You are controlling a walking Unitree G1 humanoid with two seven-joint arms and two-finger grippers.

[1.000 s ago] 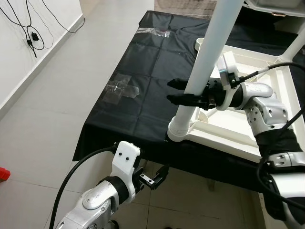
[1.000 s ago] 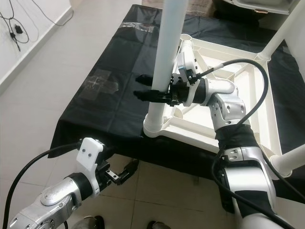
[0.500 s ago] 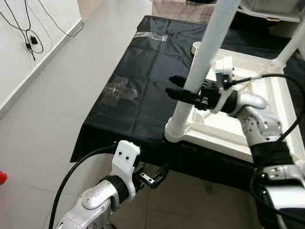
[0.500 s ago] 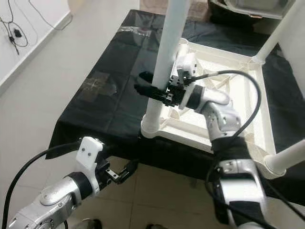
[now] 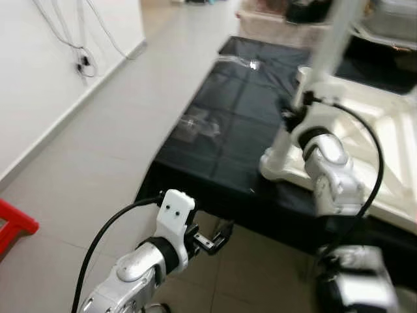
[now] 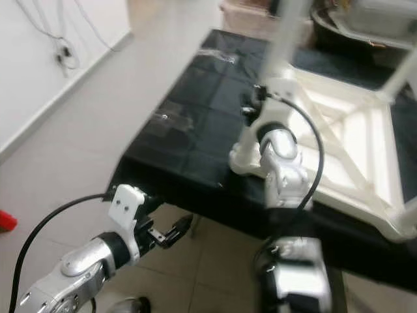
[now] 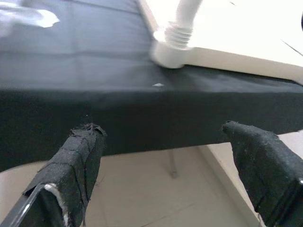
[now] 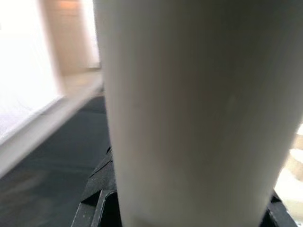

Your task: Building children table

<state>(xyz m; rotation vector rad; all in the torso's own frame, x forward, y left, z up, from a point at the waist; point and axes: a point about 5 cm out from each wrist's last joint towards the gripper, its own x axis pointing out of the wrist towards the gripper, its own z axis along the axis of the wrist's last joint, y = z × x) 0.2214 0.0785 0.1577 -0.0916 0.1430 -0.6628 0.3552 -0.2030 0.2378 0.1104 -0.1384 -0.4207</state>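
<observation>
A white children's table (image 6: 339,201) lies upside down on a black cloth (image 5: 215,153). One white leg (image 6: 285,34) stands upright in its near corner socket (image 6: 242,160). My right gripper (image 6: 251,108) is at that leg, a little above the socket. In the right wrist view the leg (image 8: 189,109) sits tight between the black fingers (image 8: 96,201). Below the cloth's front edge, over the floor, my left gripper (image 5: 218,238) hangs open. In its wrist view the left gripper (image 7: 161,130) has nothing between its fingers. The head views are blurred.
A clear tape patch (image 5: 199,124) lies on the cloth left of the leg. Cables (image 5: 81,62) hang on the left wall, and a red object (image 5: 13,225) sits on the tiled floor. Boxes (image 6: 358,19) stand beyond the far end.
The whole picture has shifted and blurred, so the camera has moved. My right gripper stays at the leg. The left gripper hangs as before.
</observation>
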